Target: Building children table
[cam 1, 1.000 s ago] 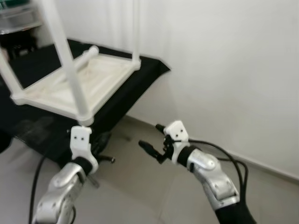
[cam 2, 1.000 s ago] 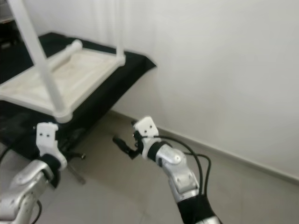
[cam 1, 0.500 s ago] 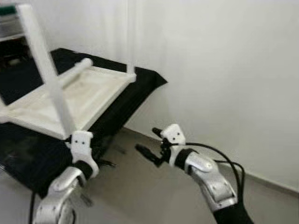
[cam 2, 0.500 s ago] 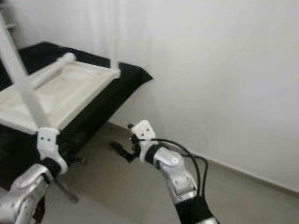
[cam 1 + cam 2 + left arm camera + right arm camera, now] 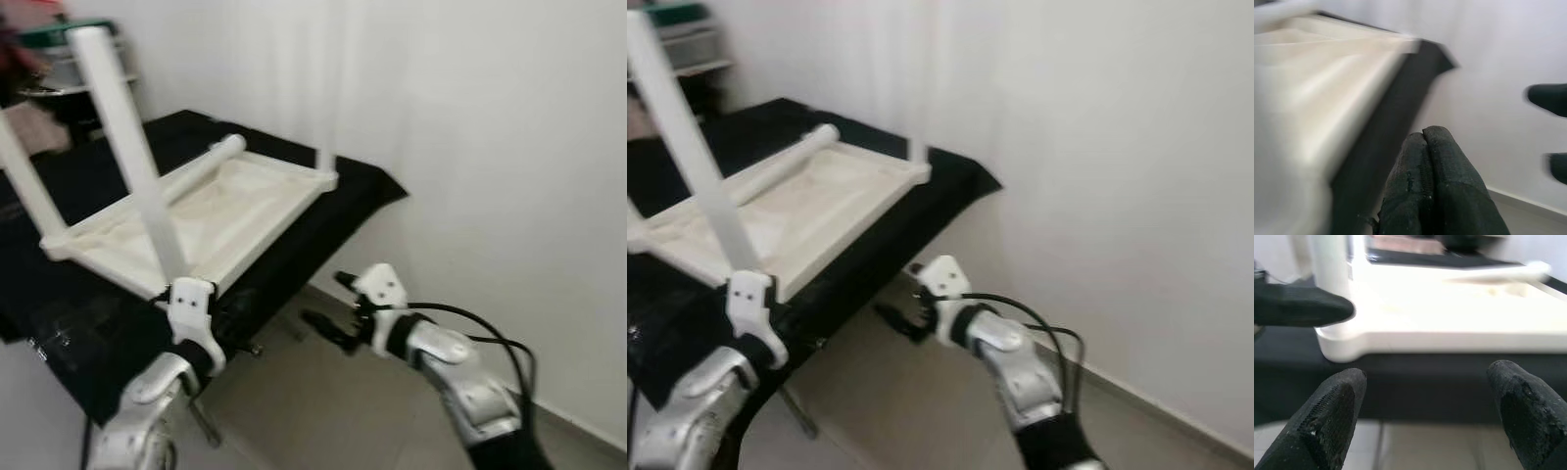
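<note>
A white children's table (image 5: pixel 230 211) lies upside down on a black-covered table (image 5: pixel 362 191). One leg (image 5: pixel 127 152) stands up at its near corner, and others rise at the left and far corners. A loose white leg (image 5: pixel 201 168) lies across the underside. My left gripper (image 5: pixel 1422 134) is shut and empty, held low in front of the black cloth near the white table's near corner. My right gripper (image 5: pixel 328 302) is open and empty over the floor, pointing at the black table's edge, with one black fingertip (image 5: pixel 1339 401) on each side of its view.
A white wall (image 5: pixel 509 147) runs along the right, close to the black table's far corner. Grey floor tiles (image 5: pixel 323 411) lie below my arms. A metal support (image 5: pixel 204 426) stands under the cloth. A shelf (image 5: pixel 69 44) stands at the back left.
The whole picture has shifted, so the camera moved: the table now sits nearer the middle. Both arms keep much the same pose before it; the right gripper stays open.
</note>
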Robot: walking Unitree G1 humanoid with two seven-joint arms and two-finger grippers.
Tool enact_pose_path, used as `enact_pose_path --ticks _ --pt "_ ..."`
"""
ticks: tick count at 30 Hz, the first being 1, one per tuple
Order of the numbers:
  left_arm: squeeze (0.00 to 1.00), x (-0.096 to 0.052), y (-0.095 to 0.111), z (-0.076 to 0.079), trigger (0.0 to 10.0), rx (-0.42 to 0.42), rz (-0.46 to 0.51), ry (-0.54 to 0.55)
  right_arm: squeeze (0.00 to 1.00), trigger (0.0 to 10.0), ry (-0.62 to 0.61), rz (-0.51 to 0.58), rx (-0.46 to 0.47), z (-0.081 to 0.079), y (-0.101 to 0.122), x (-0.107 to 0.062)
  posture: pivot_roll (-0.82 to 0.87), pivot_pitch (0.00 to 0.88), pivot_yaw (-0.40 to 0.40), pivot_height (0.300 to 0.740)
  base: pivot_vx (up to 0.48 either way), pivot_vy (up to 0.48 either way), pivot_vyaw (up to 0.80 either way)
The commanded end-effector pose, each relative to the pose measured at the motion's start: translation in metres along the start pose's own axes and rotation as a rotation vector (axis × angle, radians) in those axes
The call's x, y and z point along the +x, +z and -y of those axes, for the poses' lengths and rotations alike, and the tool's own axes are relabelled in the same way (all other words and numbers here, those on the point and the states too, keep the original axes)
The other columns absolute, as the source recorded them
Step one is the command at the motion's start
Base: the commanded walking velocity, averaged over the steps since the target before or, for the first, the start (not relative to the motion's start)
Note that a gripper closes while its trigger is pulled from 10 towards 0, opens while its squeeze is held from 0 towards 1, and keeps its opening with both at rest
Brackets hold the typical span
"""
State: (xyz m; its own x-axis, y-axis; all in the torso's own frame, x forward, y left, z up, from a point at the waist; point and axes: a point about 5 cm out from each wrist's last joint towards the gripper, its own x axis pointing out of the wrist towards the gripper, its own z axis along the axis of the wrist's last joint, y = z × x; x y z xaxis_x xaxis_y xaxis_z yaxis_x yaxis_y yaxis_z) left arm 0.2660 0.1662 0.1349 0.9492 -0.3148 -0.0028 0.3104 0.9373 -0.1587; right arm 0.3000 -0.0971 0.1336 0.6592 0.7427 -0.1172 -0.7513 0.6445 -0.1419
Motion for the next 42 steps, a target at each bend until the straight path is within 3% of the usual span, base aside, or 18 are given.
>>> enact_pose_path --ticks 1,13,26,31,33,38,40,42 --pt "0.0 0.001 -0.002 0.003 10.0 -0.011 -0.011 -0.014 0.0 10.0 -0.015 -0.012 0.0 0.005 -0.003 -0.006 -0.05 0.021 -0.026 0.74 0.3 0.0 0.8" --pt "0.0 0.001 -0.002 0.0 10.0 -0.034 -0.001 0.023 0.0 10.0 0.006 -0.015 -0.009 0.004 -0.003 -0.006 -0.05 0.018 -0.027 0.74 0.147 0.0 0.8" --pt "0.0 0.003 0.009 -0.011 10.0 0.04 0.056 0.091 0.0 10.0 0.02 -0.008 -0.011 0.002 -0.002 -0.005 -0.05 0.019 -0.022 0.74 0.0 0.0 0.8" --pt "0.0 0.001 0.037 -0.048 10.0 0.148 0.143 0.247 0.0 10.0 0.055 -0.007 -0.02 -0.001 -0.002 -0.005 -0.05 0.02 -0.025 0.74 0.0 0.0 0.8" --pt "0.0 0.0 0.042 -0.056 10.0 0.155 0.147 0.263 0.0 10.0 0.062 -0.01 -0.022 -0.002 -0.002 -0.005 -0.05 0.019 -0.024 0.74 0.0 0.0 0.8" --pt "0.0 0.0 0.042 -0.046 10.0 0.127 0.138 0.165 0.0 10.0 0.036 -0.029 -0.037 0.002 -0.002 -0.003 -0.04 0.019 -0.022 0.74 0.0 0.0 0.16" --pt "0.0 -0.001 0.031 -0.022 10.0 0.104 0.114 0.032 0.0 10.0 -0.019 -0.054 -0.047 0.013 -0.002 -0.003 -0.04 0.019 -0.024 0.74 0.0 0.0 0.0" --pt "0.0 -0.002 0.027 -0.017 10.0 0.096 0.109 0.018 0.0 10.0 -0.024 -0.064 -0.048 0.017 -0.003 -0.005 -0.04 0.02 -0.026 0.74 0.0 0.0 0.0"
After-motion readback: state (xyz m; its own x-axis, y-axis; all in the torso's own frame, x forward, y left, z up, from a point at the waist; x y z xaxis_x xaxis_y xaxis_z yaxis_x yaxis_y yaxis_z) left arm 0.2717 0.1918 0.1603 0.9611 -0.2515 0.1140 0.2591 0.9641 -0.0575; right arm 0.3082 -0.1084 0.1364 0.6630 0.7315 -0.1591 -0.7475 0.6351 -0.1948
